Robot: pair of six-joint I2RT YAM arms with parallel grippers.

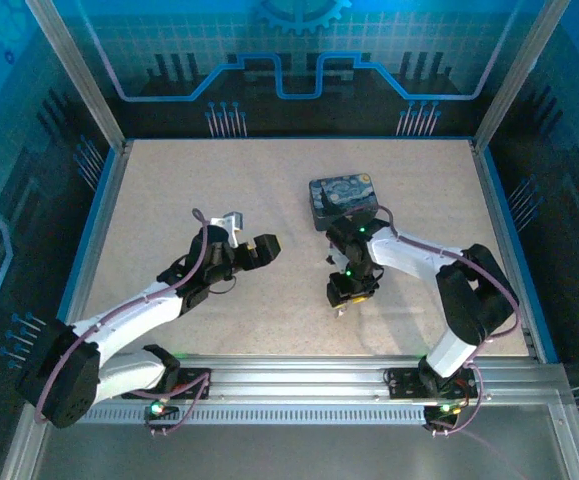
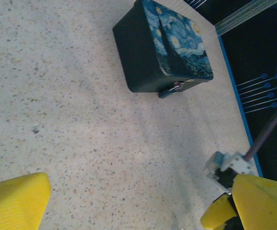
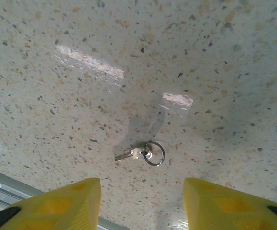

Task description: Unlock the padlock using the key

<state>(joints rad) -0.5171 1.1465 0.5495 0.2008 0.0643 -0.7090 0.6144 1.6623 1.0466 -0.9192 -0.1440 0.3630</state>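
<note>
Lying flat on the table (image 3: 57, 57), the key (image 3: 130, 154) runs left-right in the right wrist view, blade left, ring (image 3: 155, 153) right. It sits just ahead of the right gripper (image 3: 143, 206), whose jaws stand apart on nothing. The padlock (image 2: 172, 89) hangs at the tin (image 2: 138, 48) front, too small to make out in detail. The left gripper (image 2: 128, 208) is spread wide and empty.

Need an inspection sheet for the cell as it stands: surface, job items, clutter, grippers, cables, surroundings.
Surface: speckled table, glare patches, no spill seen.
Job's things: padlock at the front edge of the starry tin; key on its ring, flat on the table.
Clutter: one pale speck.
Grippers: left gripper open, empty; right gripper open, key ahead of the fingertips, untouched.
Cables: purple cable along each arm, no snag seen.
Surroundings: blue-lit walls, metal frame.
</note>
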